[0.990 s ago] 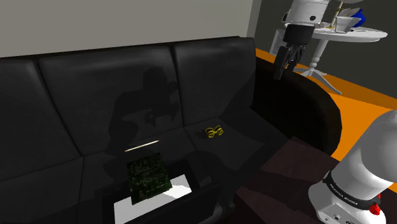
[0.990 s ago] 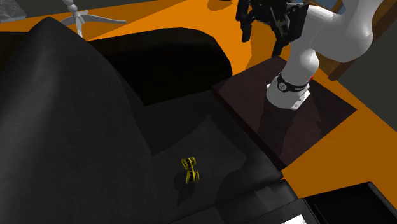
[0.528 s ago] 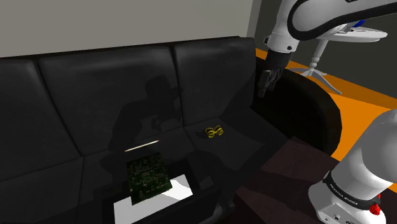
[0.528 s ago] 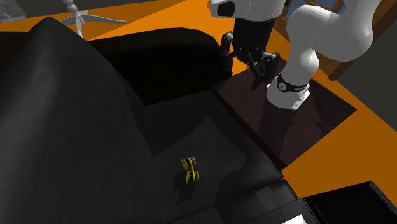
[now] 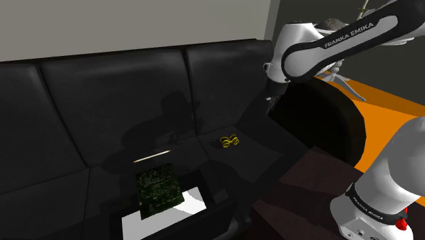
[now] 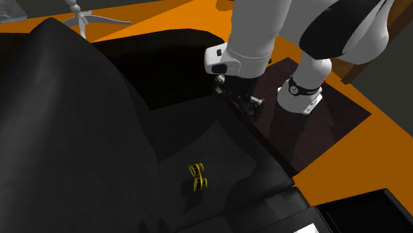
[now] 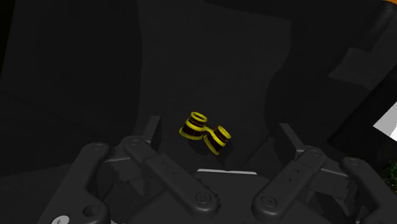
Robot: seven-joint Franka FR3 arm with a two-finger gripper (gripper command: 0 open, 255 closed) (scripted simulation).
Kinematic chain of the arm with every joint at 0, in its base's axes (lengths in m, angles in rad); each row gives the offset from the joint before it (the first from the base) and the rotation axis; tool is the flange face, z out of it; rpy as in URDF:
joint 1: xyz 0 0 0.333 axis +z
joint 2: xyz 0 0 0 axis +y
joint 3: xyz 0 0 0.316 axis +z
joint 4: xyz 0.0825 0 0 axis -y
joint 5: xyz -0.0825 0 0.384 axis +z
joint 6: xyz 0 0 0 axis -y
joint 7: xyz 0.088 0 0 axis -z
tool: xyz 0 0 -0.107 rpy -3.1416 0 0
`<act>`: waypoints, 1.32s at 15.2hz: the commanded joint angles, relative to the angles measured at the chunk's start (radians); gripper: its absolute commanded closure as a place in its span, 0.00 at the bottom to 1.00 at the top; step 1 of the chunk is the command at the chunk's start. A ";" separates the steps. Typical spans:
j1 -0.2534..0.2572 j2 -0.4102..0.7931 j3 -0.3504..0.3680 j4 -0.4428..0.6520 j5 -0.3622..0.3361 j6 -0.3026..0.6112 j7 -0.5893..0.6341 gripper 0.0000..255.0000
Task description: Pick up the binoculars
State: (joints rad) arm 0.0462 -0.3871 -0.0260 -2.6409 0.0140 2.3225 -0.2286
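Yellow-ringed twin-barrel binoculars [image 7: 205, 132] on smooth black sofa [image 7: 95, 76]

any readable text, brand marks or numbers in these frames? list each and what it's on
"FRANKA EMIKA": dark letters along the white upper link of the arm, shoulder view.
Black band round the arm's base: white lettering, "FRANKA EMIKA" in the shoulder view, too small to read surely in the second exterior view.
Binoculars, yellow and black: no text.
Black sofa: no text.
No numbers or signs elsewhere.
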 commanded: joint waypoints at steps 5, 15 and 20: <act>0.004 0.248 0.012 0.024 -0.052 0.273 -0.035 0.00; 0.040 0.688 -0.026 0.206 -0.274 0.608 0.037 0.00; 0.087 0.831 -0.074 0.288 -0.328 0.691 0.065 0.00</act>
State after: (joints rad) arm 0.1267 0.4257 -0.0935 -2.3610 -0.3080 3.0001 -0.1678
